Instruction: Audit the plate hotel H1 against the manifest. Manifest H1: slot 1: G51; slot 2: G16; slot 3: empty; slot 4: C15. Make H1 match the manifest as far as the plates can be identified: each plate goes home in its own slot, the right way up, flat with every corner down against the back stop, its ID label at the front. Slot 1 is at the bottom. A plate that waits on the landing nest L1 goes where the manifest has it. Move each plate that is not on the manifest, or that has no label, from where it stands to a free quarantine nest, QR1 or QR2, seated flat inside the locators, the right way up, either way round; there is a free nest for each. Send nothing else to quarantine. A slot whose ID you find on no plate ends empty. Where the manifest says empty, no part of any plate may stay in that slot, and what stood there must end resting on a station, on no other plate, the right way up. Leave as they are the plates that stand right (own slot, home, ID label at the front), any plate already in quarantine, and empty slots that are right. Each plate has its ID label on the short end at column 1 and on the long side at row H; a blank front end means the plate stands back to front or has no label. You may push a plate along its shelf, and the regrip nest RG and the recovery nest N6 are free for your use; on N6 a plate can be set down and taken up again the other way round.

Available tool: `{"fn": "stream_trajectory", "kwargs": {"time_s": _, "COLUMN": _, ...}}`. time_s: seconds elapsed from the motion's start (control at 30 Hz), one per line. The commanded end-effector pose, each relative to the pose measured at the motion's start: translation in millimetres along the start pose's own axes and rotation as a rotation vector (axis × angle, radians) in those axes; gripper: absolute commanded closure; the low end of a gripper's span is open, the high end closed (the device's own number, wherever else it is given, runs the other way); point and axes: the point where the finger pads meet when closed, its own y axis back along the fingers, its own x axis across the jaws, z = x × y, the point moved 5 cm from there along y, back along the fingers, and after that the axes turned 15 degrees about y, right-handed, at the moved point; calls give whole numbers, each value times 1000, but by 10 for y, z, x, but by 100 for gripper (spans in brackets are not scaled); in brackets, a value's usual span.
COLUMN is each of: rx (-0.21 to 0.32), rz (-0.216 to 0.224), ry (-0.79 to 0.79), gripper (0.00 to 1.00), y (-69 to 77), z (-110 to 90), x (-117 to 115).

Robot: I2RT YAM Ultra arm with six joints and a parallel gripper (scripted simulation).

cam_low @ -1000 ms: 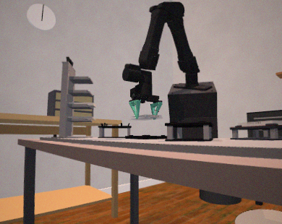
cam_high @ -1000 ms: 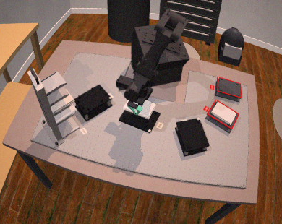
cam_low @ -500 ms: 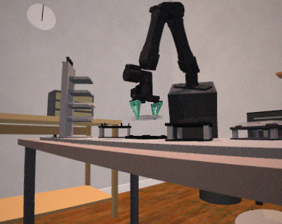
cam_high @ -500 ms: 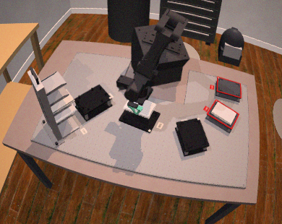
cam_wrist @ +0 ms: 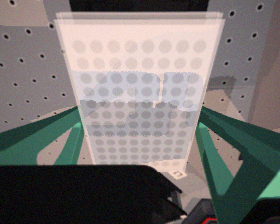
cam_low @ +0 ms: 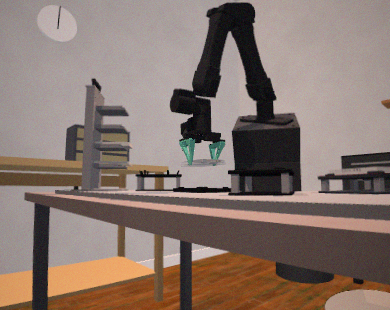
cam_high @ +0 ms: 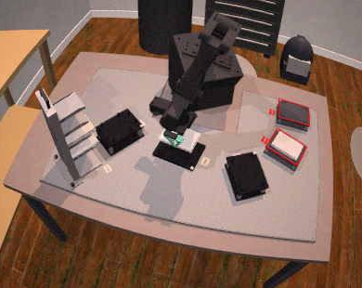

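My gripper [cam_high: 175,138] [cam_low: 202,150] [cam_wrist: 139,111] is shut on a clear white well plate [cam_high: 188,137] [cam_low: 201,162] [cam_wrist: 142,95], with the green fingers on its two long sides. It holds the plate level in the air, a little above a flat black nest [cam_high: 175,157] [cam_low: 199,189] in the middle of the mat. I can read no label on the plate. The plate hotel H1 [cam_high: 55,125] [cam_low: 93,140] stands at the left with several shelves; I cannot tell what lies on them.
Two red-rimmed quarantine nests stand at the right: the far one [cam_high: 293,113] is dark and bare, the near one [cam_high: 287,145] holds a white plate. A raised black nest [cam_high: 120,131] stands beside the hotel, another [cam_high: 246,175] at front right. The arm's base block [cam_high: 208,70] is behind.
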Motion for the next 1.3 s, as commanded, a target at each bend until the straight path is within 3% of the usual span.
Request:
{"fn": "stream_trajectory", "kwargs": {"time_s": 0.0, "rx": -14, "rz": 13, "ry": 2, "gripper": 14, "y": 28, "z": 16, "x": 33}}
{"fn": "stream_trajectory", "kwargs": {"time_s": 1.27, "rx": -14, "rz": 13, "ry": 2, "gripper": 14, "y": -185, "z": 21, "x": 30}}
